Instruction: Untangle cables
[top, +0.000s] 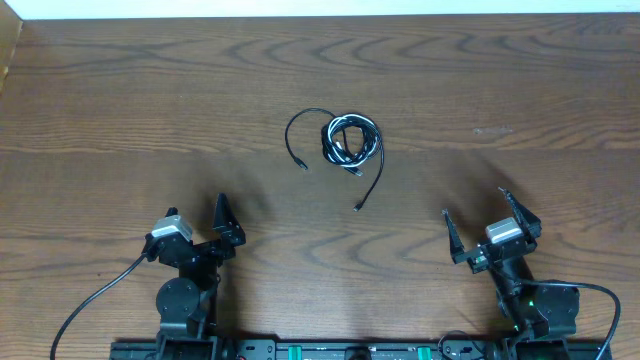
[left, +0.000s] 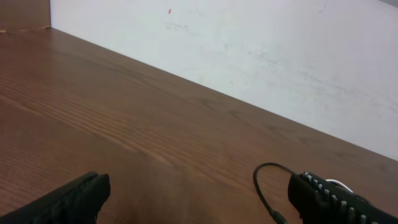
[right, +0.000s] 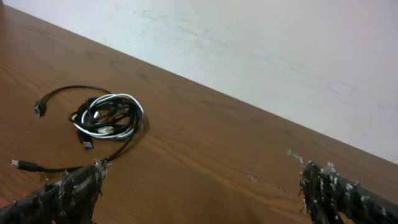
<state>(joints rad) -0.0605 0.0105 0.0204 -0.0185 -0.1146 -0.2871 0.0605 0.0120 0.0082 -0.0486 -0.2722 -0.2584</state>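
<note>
A thin black cable (top: 375, 175) and a white/grey cable (top: 343, 137) lie coiled together in a small bundle near the middle of the table. One black end loops out to the left (top: 290, 135), another trails down to a plug. In the right wrist view the bundle (right: 109, 118) lies at the left, with the white cable (right: 127, 98) on top. The left wrist view shows a black loop (left: 260, 186) by the right finger. My left gripper (top: 222, 222) and right gripper (top: 475, 225) are both open, empty, and well short of the cables.
The wooden table (top: 150, 100) runs to a white wall at its far edge (right: 261, 56). Thick black wires run from each gripper to the near edge (top: 90, 300).
</note>
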